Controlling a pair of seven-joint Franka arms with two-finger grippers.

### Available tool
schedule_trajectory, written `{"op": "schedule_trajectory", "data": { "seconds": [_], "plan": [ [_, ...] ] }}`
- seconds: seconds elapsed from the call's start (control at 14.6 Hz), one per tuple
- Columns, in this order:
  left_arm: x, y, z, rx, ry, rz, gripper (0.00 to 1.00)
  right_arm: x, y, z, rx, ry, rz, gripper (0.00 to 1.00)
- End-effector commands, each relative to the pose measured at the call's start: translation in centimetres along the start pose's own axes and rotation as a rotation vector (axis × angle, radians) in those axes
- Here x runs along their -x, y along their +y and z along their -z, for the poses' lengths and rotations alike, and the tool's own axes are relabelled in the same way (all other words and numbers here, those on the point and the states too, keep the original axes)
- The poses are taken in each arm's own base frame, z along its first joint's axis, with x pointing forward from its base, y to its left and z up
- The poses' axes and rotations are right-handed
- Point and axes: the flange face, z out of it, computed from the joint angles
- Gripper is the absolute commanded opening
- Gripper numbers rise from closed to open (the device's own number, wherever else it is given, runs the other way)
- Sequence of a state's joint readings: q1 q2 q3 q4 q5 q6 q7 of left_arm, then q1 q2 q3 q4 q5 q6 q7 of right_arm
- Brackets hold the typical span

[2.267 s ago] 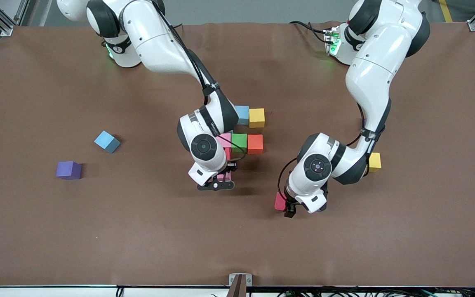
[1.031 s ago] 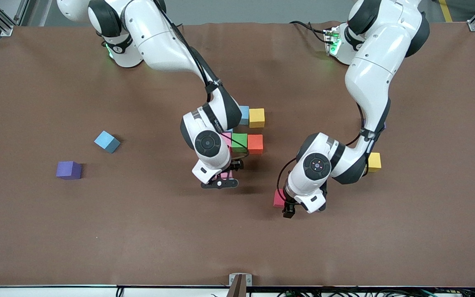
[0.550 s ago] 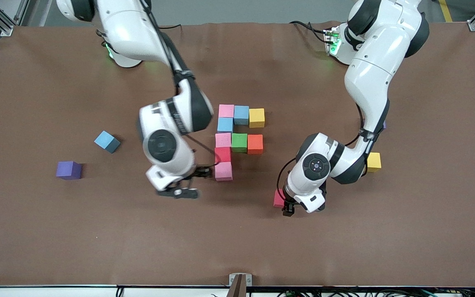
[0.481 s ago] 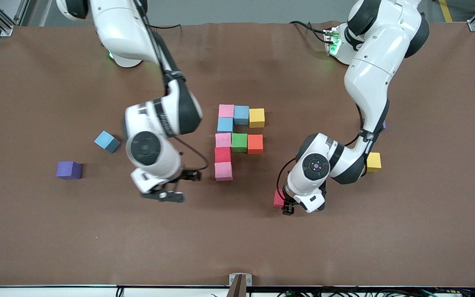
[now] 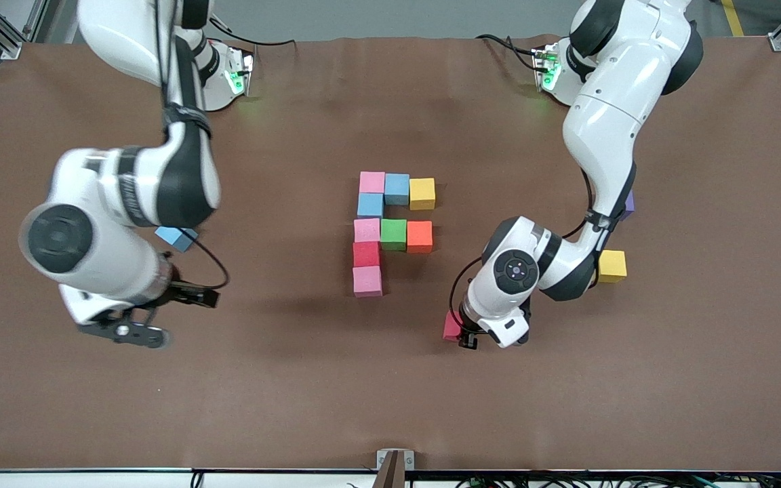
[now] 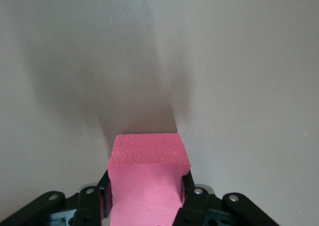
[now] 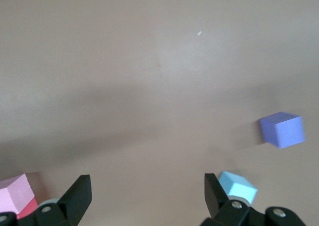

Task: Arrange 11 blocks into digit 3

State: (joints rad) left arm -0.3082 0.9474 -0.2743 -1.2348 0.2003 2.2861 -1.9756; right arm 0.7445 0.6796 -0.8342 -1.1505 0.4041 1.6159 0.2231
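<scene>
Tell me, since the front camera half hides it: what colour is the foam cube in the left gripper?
Pinkish red foam cube, clearest in the left wrist view.

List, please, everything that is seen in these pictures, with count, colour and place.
figure cubes: nine; three pink, two light blue, one each yellow, green, orange, red; joined, mid-table
loose light blue cube: one; partly under the right arm
purple cubes: two; one toward the right arm's end, one beside the left arm
loose yellow cube: one; toward the left arm's end
held red cube: one; in the left gripper
table: one, brown
left gripper: shut on held red cube
right gripper: open, over bare table
</scene>
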Motion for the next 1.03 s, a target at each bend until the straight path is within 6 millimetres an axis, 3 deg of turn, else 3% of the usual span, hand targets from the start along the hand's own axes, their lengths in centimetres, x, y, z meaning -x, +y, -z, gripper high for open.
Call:
{"op": "schedule_trajectory", "data": {
  "seconds": [0.0,0.14,0.34,0.62,0.76,0.82,0.96],
  "plan": [
    [4.3,-1.6,0.9,-0.013,0.004,0.020,0.23,0.4,6.8,5.0,-0.099,-0.003,-0.029,1.00],
    [6.6,-2.6,0.7,-0.013,0.015,0.092,0.23,1.1,10.0,6.9,-0.072,-0.028,-0.022,1.00],
    [9.0,-4.1,0.8,-0.019,0.034,0.187,0.23,2.3,14.3,11.4,-0.071,0.027,0.012,1.00],
    [11.9,-6.0,1.0,-0.044,0.058,0.256,0.23,5.0,23.2,13.4,-0.143,0.011,0.025,1.00],
    [12.5,-6.5,0.6,-0.047,0.063,0.276,0.23,6.6,24.0,13.7,-0.090,0.018,0.030,1.00],
    [13.2,-7.0,0.5,-0.047,0.068,0.269,0.23,6.7,22.9,13.7,-0.074,0.037,0.050,1.00],
    [13.4,-7.3,0.0,-0.040,0.081,0.276,0.23,7.0,22.6,13.5,-0.081,0.102,0.071,1.00]
  ]
}}
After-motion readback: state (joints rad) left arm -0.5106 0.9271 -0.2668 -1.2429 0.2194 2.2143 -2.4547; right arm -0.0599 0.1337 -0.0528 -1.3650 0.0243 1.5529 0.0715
